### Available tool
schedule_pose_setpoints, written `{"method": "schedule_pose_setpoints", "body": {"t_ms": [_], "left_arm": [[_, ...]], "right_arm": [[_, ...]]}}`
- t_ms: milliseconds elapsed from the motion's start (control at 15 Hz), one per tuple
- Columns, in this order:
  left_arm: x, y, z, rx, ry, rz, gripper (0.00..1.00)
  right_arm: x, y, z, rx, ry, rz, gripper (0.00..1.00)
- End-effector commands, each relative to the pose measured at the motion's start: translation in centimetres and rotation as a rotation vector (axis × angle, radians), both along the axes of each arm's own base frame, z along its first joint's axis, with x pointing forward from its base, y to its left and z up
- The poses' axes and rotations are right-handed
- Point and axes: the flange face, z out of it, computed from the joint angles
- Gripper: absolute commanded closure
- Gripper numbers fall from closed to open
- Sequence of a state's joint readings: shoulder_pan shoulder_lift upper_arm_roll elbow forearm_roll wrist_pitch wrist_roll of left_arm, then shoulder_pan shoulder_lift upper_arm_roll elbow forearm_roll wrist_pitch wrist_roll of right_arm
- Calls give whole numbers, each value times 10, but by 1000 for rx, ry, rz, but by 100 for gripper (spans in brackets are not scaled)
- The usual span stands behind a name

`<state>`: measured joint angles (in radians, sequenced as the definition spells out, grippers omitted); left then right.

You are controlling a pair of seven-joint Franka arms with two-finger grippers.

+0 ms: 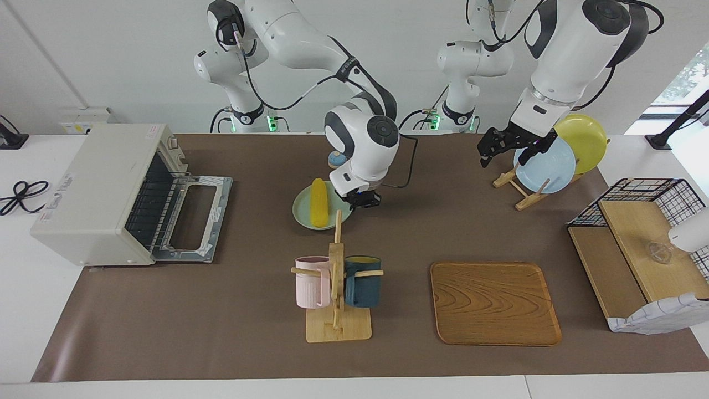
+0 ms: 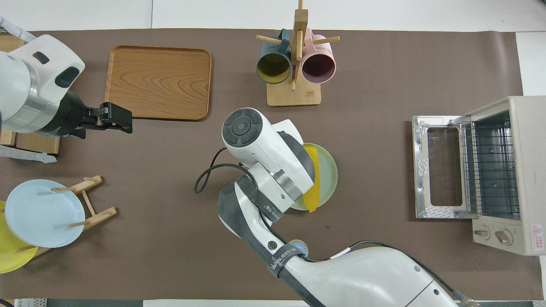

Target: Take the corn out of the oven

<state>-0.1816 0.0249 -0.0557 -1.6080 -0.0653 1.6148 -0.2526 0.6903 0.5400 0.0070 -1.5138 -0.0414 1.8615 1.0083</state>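
Off-white oven [image 1: 105, 191] stands open, well apart from the right jaws [image 1: 363, 200], which are clamped on the green plate [image 1: 304, 215] carrying the corn [image 1: 318, 202]. Lower level onto the counter [image 1: 249, 343]. Left jaws [image 1: 486, 152] wait apart.

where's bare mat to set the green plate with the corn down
Bare mat lies between the oven's open door and the mug rack, and between rack and plate stand. The right gripper carries the green plate and corn clear of the rack's post: bare mat between.
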Motion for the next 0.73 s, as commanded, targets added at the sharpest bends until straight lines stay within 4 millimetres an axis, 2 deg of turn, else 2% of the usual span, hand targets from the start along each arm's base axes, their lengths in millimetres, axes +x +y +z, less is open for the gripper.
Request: {"method": "schedule_pose_setpoints", "body": {"t_ms": [0,66,399,532,665], "left_arm": [[-7,1,0,-12,-6,0,0],[-7,1,0,-14,-8,-1,0],[-7,1,0,-12,-8,-1,0],[-6,-1,1,-14,-15,0,0],[-6,1,-3,-18,-30,3,0]], "right_arm": [[-8,25,-12,27,5,-21,100],[-4,19,-11,18,5,-22,100],[-5,23,-18,96,34,-77,100],[-16,26,-18,67,69,-67,100],[-12,26,-17,85,51,-86,81]]}}
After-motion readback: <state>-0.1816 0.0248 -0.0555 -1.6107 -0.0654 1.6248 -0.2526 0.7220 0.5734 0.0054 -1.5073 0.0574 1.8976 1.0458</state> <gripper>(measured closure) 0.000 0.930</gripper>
